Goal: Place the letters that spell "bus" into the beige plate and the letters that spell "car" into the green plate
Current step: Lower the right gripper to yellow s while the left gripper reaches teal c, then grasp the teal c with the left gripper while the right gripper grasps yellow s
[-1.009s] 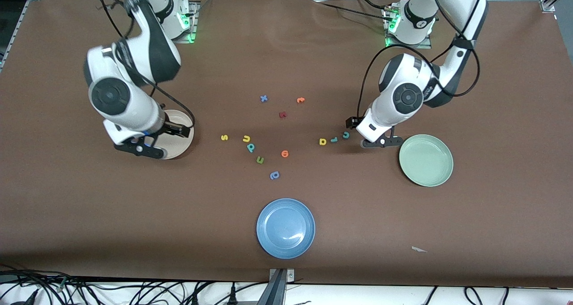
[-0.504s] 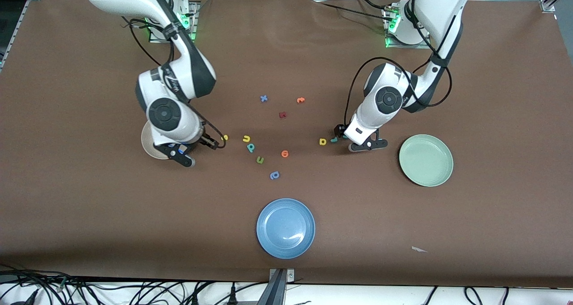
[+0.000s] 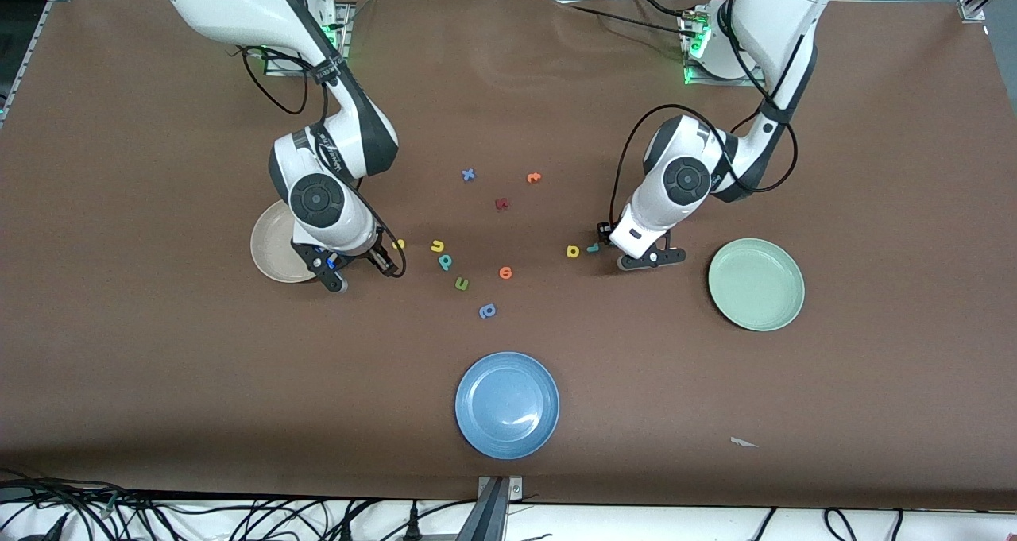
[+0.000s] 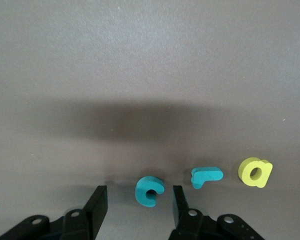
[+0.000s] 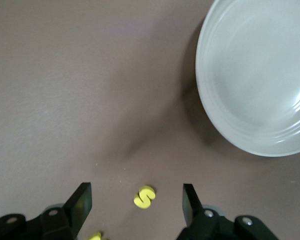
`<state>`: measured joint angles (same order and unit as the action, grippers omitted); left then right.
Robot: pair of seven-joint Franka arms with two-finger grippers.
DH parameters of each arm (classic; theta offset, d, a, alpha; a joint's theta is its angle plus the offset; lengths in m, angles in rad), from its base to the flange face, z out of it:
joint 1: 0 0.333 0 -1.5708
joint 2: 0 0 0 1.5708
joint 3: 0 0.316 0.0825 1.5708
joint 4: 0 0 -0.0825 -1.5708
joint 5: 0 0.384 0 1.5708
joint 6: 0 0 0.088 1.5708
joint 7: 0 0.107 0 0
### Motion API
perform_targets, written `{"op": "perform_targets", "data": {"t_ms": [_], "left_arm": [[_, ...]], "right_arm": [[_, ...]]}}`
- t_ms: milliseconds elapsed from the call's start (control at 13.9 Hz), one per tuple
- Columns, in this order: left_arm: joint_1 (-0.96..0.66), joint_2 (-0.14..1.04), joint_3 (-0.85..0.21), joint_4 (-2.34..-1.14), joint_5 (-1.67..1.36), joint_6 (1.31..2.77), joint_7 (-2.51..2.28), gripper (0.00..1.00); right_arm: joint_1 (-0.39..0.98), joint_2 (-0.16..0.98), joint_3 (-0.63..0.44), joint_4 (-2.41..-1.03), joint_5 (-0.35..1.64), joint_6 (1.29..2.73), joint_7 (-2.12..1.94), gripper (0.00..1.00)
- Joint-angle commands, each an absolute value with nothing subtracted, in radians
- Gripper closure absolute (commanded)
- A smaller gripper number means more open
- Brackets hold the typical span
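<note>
Risk, as we judge it: left gripper (image 4: pixel 140 207), spread around the teal c (image 4: pixel 148 190) at the r's (image 4: pixel 206 176) nine o'clock, may nudge it, while right gripper (image 5: pixel 135 205), spread astride the yellow s (image 5: pixel 144 197) near the beige plate (image 5: pixel 230 120), may flick it.

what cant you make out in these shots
- Front view: teal c hidden under the left arm.
- Front view: beige plate partly covered by the right arm.
- Right wrist view: a yellow letter cut off by the frame edge.
- Left wrist view: green plate out of frame.
</note>
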<state>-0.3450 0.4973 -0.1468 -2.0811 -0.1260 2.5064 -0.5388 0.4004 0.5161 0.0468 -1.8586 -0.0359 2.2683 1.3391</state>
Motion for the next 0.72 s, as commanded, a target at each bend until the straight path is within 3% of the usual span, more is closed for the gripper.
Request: {"op": "perform_targets", "data": {"t_ms": [0,288,576,648], "left_arm": [[-0.360,0.515,-0.141,-2.059,-0.147,2.510,-0.537,0.39],[-0.371,0.552,-0.141,-2.025,-0.144,2.510,-0.558,0.41],[-0.370,0.552,-0.141,-2.025,-0.144,2.508,-0.558,0.63],[-0.370,0.552,-0.141,-2.025,-0.144,2.510,-0.560,0.72]], "right_arm": [[0.400,0.500,0.049,-1.953,-0.020,2.403,1.426,0.18],[0.400,0.505,0.067,-2.043,-0.018,2.587,1.596,0.19],[0.400,0.540,0.113,-2.051,-0.018,2.648,1.727,0.23],[0.400,0.541,0.114,-2.054,-0.018,2.648,1.727,0.23]]}}
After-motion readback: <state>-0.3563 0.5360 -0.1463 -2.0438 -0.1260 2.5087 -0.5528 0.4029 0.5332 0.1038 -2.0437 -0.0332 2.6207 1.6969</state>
